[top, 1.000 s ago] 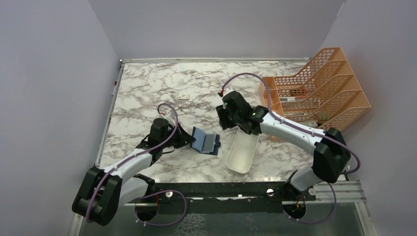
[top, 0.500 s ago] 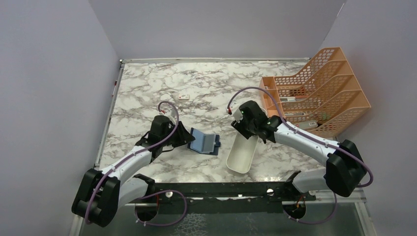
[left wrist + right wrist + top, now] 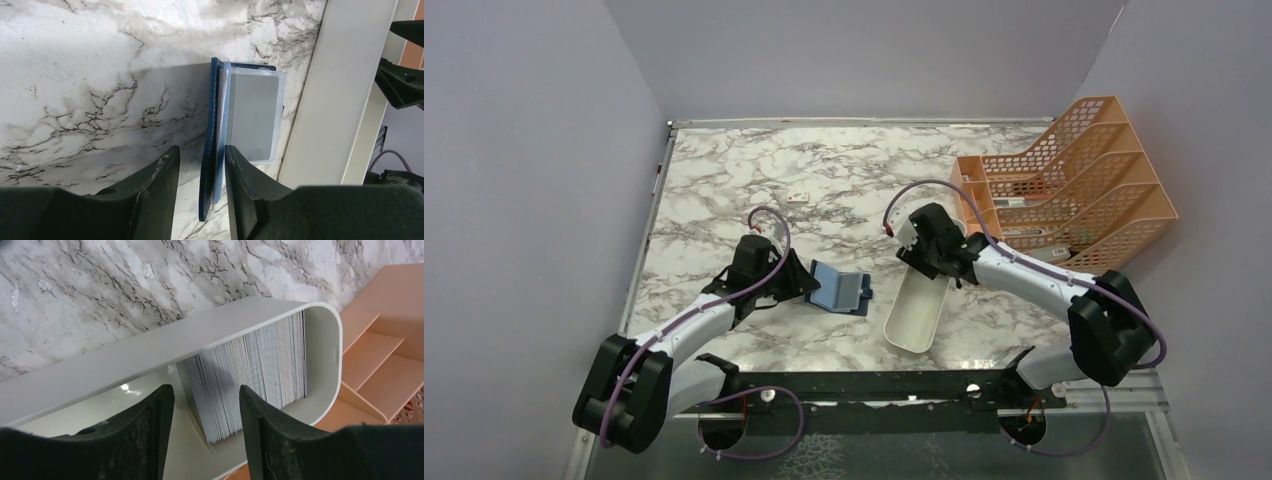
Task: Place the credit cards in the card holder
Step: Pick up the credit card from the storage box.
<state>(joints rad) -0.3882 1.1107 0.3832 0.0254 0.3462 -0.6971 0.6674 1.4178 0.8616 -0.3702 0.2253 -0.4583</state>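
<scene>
The navy-blue card holder (image 3: 842, 290) lies open on the marble, its left panel (image 3: 214, 150) standing upright and its flat panel (image 3: 254, 115) showing a grey face. My left gripper (image 3: 802, 283) is open, and in the left wrist view (image 3: 200, 149) its fingers straddle the upright panel, which is close to the right finger with a gap at the left one. The credit cards (image 3: 250, 375) stand on edge as a stack in the far end of the white tray (image 3: 914, 322). My right gripper (image 3: 924, 258) is open and, in the right wrist view (image 3: 206, 387), is just above the stack's near end.
The orange mesh file rack (image 3: 1074, 190) stands right of the tray, close to the right arm, and shows in the right wrist view (image 3: 380, 355). A tiny white block with a red mark (image 3: 798, 197) lies on the marble farther back. The tray's wall (image 3: 340, 100) runs just right of the card holder.
My right gripper has swung from the marble left of the tray's far end to over the card stack in the tray. The left gripper and card holder have barely moved.
</scene>
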